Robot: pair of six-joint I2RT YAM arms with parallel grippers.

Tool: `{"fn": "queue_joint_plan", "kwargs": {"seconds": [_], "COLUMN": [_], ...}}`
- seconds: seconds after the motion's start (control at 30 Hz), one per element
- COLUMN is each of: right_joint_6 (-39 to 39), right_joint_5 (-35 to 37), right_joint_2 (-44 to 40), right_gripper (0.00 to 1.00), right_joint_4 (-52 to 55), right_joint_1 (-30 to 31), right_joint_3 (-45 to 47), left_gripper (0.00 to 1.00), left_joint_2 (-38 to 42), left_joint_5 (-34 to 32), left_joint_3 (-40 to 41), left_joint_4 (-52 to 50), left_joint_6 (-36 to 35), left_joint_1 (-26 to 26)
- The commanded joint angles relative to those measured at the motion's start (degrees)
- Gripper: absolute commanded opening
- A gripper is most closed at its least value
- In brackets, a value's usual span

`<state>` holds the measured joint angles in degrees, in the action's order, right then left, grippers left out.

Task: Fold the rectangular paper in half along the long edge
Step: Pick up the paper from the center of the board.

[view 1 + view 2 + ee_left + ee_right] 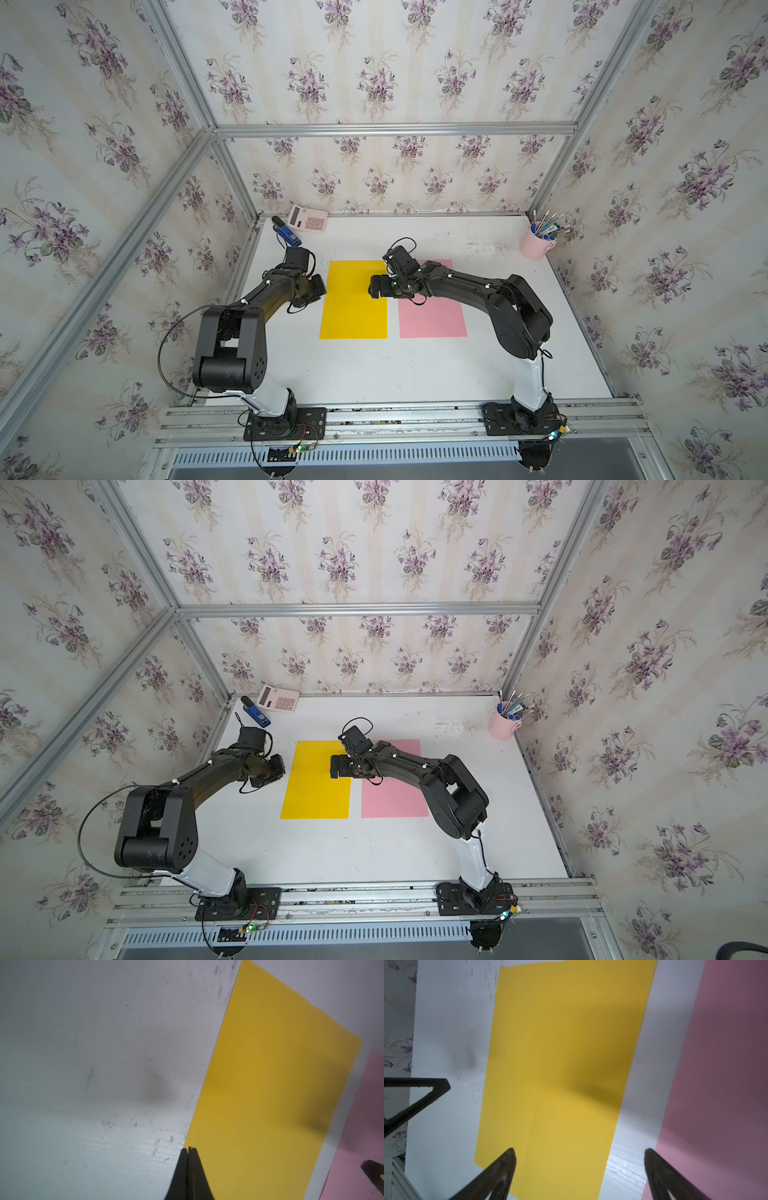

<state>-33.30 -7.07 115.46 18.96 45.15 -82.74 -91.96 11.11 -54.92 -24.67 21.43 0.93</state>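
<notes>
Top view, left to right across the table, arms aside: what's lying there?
In a top view: blue stapler → pink calculator → yellow rectangular paper sheet → pink rectangular paper sheet → pink cup of pens.

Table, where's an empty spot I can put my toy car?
The biggest bare patch of table lies between the near edges of the yellow paper and pink paper and the arms' rail. Another runs along the back, between the calculator and pen cup. The middle is crowded: left gripper and right gripper are at the yellow paper.
</notes>
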Motion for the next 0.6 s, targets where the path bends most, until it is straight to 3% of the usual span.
{"fn": "queue_joint_plan", "kwargs": {"seconds": [0.0, 0.57], "right_joint_6": [1.9, 2.3], "right_joint_5": [-1.5, -4.2], "right_joint_2": [0.5, 1.3], "right_gripper": [0.96, 0.97], "right_joint_4": [3.5, 4.5], "right_joint_1": [-0.1, 0.1], "right_joint_3": [-1.0, -2.2], "left_gripper": [0.0, 0.03], "left_joint_2": [-0.4, -10.3], "left_joint_5": [0.7, 2.9], "left_joint_3": [-0.5, -7.5], "left_joint_4": [2.0, -4.8], "left_joint_6": [-2.3, -3.6], "left_joint_1": [0.0, -1.1]}}
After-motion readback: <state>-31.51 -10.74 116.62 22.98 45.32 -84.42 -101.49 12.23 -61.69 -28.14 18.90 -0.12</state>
